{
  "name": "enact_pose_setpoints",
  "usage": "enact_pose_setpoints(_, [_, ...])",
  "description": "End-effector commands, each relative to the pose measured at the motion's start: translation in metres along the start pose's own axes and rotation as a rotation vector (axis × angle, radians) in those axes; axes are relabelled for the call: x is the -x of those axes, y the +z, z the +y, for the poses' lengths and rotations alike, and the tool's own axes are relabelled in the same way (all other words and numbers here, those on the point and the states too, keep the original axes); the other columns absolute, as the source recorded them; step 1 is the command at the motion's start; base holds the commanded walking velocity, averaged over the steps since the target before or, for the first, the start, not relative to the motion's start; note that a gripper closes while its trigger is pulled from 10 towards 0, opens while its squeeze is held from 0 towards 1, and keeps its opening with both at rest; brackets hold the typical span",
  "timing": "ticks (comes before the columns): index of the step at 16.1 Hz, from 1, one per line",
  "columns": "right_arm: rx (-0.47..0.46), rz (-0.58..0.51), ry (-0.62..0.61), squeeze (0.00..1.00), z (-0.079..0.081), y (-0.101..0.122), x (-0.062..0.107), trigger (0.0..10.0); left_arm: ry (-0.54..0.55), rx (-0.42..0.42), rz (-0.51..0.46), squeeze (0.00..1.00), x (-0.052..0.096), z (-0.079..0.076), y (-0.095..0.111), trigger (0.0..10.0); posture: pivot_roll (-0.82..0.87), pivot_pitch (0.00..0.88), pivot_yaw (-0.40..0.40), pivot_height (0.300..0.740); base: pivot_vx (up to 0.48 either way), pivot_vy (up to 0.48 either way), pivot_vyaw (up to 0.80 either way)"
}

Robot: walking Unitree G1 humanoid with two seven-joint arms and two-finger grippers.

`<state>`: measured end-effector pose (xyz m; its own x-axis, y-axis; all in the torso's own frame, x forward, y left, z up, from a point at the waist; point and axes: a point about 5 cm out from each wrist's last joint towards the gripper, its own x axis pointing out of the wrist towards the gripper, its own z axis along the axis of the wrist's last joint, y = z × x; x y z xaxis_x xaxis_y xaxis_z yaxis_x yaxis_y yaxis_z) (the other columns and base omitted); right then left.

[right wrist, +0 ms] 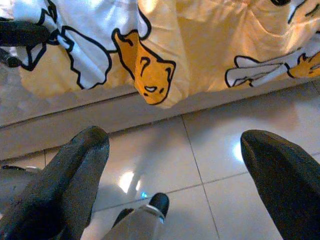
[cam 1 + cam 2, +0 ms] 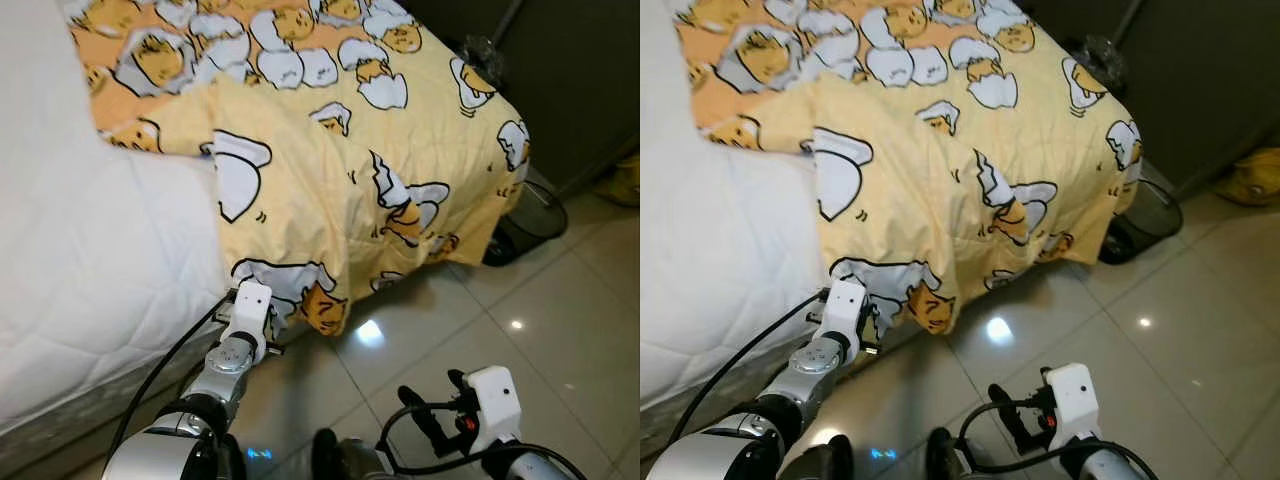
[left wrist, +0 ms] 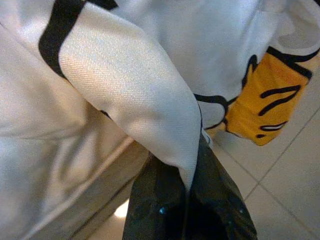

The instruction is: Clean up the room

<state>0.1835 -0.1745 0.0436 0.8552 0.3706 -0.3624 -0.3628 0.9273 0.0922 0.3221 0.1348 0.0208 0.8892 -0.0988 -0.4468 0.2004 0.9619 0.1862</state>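
Low in the frame, my right gripper [image 2: 432,405] hovers wide-jawed over floor tiles [image 2: 560,300]; my left gripper [image 2: 262,322] pinches the yellow blanket [image 2: 330,170] (hem, bed edge).

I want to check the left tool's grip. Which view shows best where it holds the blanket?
The left wrist view: both fingers are closed on a white fold of the blanket, close up. The eye views show the left tool at the blanket's hanging corner, mostly hidden behind the wrist. The right wrist view shows that corner from afar.
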Motion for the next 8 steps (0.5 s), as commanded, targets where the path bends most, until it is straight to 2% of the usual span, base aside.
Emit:
enact_pose_setpoints(1, [-0.009, 0.037, -0.023, 0.00, -0.003, -0.010, 0.001, 10.0, -0.030, -0.069, 0.057, 0.00, 0.003, -0.006, -0.013, 10.0, -0.10, 0.161, -0.102, 0.735, 0.000, 0.000, 0.00])
enact_pose_setpoints(2, [-0.010, 0.014, -0.020, 0.00, -0.003, -0.007, -0.010, 10.0, -0.090, -0.205, 0.058, 0.00, 0.006, -0.007, -0.020, 10.0, -0.08, 0.133, -0.078, 0.735, 0.000, 0.000, 0.00])
enact_pose_setpoints(6, [-0.014, -0.022, -0.012, 0.00, -0.003, 0.001, -0.026, 10.0, -0.221, -0.270, 0.026, 0.00, 0.011, -0.014, -0.027, 10.0, -0.04, 0.102, -0.047, 0.735, 0.000, 0.000, 0.00])
enact_pose_setpoints(8, [-0.011, -0.029, 0.000, 0.00, -0.002, 0.001, -0.036, 10.0, -0.250, -0.284, 0.041, 0.00, 0.016, -0.014, -0.038, 10.0, -0.02, 0.087, -0.040, 0.735, 0.000, 0.000, 0.00])
